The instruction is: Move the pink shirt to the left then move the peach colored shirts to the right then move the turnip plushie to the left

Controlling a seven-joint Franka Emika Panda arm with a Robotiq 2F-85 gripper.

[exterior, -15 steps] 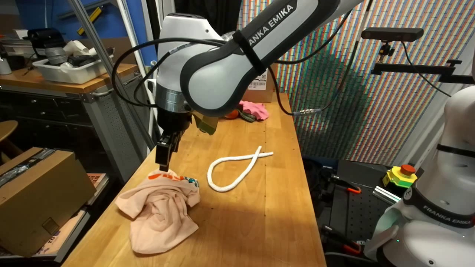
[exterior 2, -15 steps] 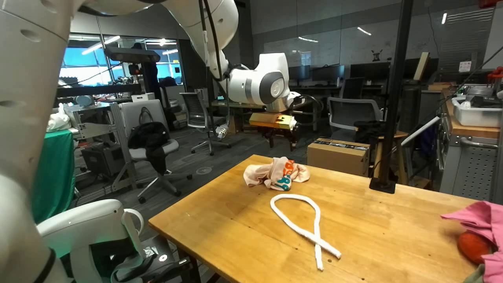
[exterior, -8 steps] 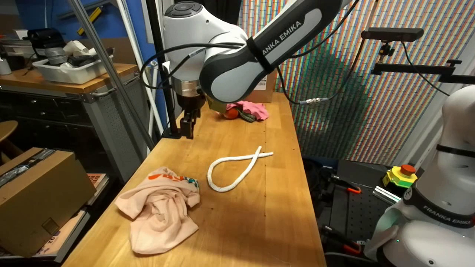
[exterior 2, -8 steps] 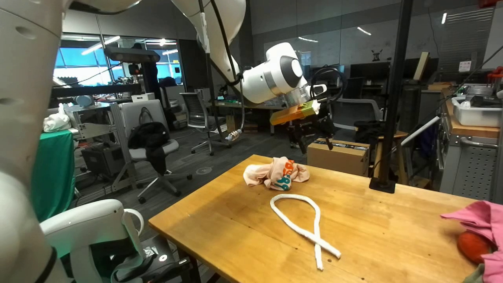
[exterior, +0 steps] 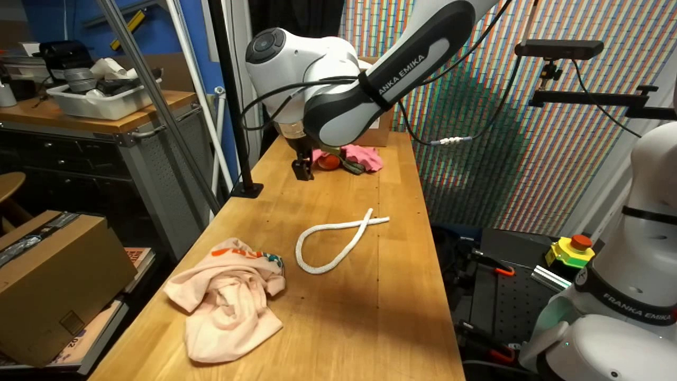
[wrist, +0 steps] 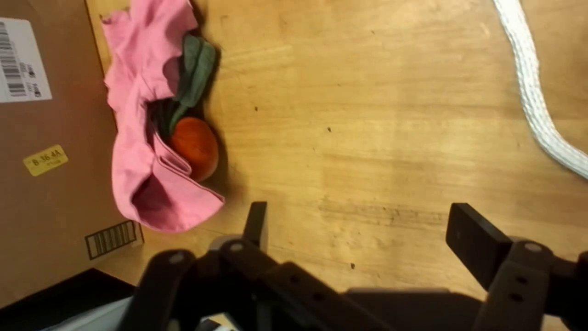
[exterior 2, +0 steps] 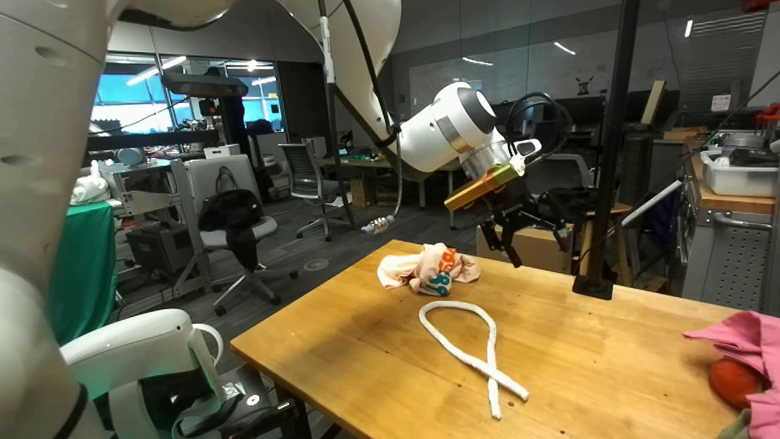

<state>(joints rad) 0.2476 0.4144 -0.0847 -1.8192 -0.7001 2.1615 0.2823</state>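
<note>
The pink shirt lies crumpled at the far end of the table in an exterior view and at the right edge in an exterior view. The turnip plushie, a red-orange ball with green leaves, lies against the shirt and partly under it; it shows in both exterior views. The peach shirt lies bunched at the opposite end, also seen in an exterior view, out of the wrist view. My gripper is open, empty and tilted, above the table beside the pink shirt.
A white rope lies looped mid-table, partly in the wrist view. A cardboard box stands just behind the pink shirt. A black post is fixed at the table edge. The wooden table has open edges.
My gripper has moved from above the peach shirt along the table toward the pink shirt and plushie, tilting as it went. The shirts, plushie and rope have not moved.
</note>
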